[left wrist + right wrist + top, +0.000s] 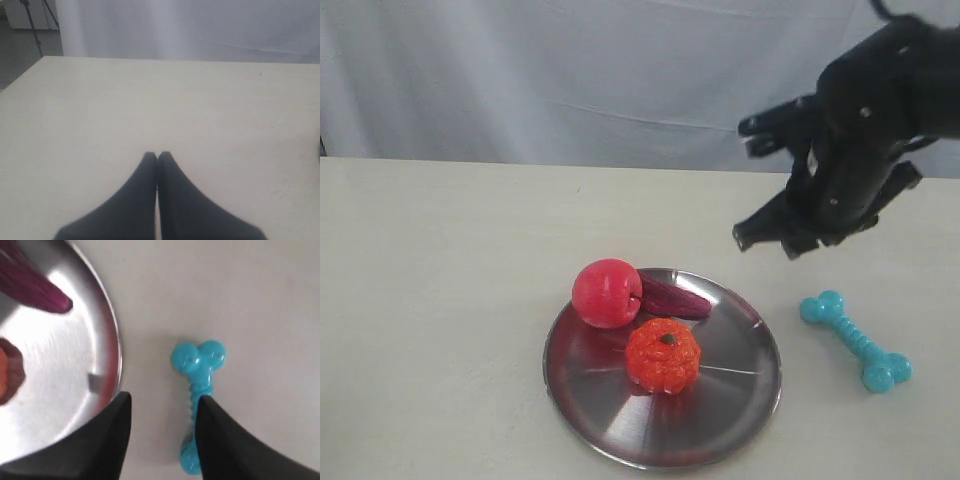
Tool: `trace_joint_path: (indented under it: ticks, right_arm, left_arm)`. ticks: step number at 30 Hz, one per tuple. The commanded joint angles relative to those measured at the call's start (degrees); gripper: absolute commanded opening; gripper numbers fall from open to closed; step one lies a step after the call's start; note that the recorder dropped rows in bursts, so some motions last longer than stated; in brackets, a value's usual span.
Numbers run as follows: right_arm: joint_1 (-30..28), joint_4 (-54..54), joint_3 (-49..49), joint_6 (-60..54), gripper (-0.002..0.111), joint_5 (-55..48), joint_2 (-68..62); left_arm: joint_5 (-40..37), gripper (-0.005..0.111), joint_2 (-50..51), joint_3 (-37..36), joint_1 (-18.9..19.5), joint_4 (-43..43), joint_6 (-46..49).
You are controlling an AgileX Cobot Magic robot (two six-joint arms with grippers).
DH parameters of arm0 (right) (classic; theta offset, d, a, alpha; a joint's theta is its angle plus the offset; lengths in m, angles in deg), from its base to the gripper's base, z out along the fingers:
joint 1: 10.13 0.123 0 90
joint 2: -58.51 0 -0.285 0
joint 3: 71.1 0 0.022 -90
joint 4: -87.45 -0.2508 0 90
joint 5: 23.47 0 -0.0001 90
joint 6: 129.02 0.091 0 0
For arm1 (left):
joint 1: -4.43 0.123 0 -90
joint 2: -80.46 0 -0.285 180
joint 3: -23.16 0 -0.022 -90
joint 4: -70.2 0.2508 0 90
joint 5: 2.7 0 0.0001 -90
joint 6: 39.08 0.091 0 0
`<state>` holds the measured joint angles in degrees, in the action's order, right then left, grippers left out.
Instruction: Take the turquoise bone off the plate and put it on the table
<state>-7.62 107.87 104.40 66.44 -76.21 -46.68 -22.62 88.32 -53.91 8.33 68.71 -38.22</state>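
3 toys sit on your plate [720, 432]: a red apple [607, 292], an orange pumpkin [663, 354] and a dark purple piece [672, 297] lying right beside the apple toward the far rim. the turquoise bone [855, 341] is off the plate; you'll find it flat on the worktop [440, 280] to the right of the rim in the exterior view, near it but not touching, with 1 knobbed end nearer the plate. your right pincer [162, 400] hangs in the air above that spot, partly open with nothing between its tips; in its wrist view 1 finger [220, 440] covers part of the bone's ribbed shaft. your left pincer [157, 156] is pressed together tip to tip, empty, over the worktop, with a pale curtain [200, 25] beyond the far edge.
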Motion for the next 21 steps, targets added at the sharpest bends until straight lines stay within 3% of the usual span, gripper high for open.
trace_joint_path:
  ticks: [1,4,5,11,21]
  right_arm:
    - [-0.2,1.1,-0.1,-0.3,0.022,6.6,11.8]
    - [-0.2,1.1,-0.2,-1.3,0.002,11.7,19.4]
    - [-0.1,1.2,-0.7,-1.6,0.000,13.5,22.3]
    - [0.7,3.2,-8.0,-1.5,-0.001,26.9,39.7]
    - [0.7,8.2,-23.4,4.9,-0.001,33.4,62.7]
  left_arm:
    - [0.3,0.000,-0.1,-0.1,-0.4,-0.4,-0.2]
    - [0.3,0.000,-0.1,-0.1,-0.4,-0.4,-0.2]
    - [0.3,0.000,-0.1,-0.1,-0.4,-0.4,-0.2]
    - [0.3,0.000,-0.1,-0.1,-0.4,-0.4,-0.2]
    - [0.3,0.000,-0.1,-0.1,-0.4,-0.4,-0.2]
